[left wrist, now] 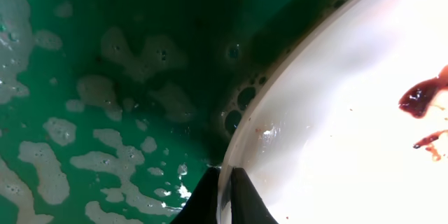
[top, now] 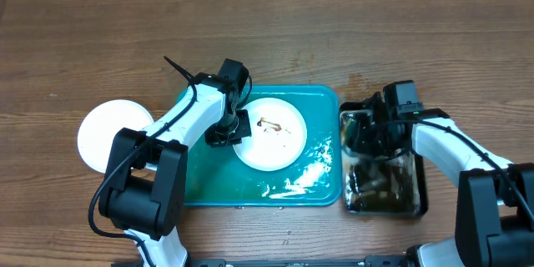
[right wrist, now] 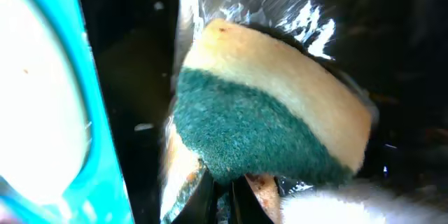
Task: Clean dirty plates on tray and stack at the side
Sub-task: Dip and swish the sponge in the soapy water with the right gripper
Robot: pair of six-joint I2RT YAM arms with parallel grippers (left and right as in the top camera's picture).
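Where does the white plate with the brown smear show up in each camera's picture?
Overhead: the plate is in the middle, lying in the teal tray.
Left wrist: the plate fills the right side; the left gripper pinches its rim at the bottom.
Right wrist: probably the white patch at far left, beyond the tray's rim and left of the sponge.
Shared landmark: the teal tray, seen in all three.

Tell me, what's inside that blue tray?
A white plate with a brown smear lies in the tray among patches of foam. The left claw is pinching its rim. Whatever lies under the plate is hidden.
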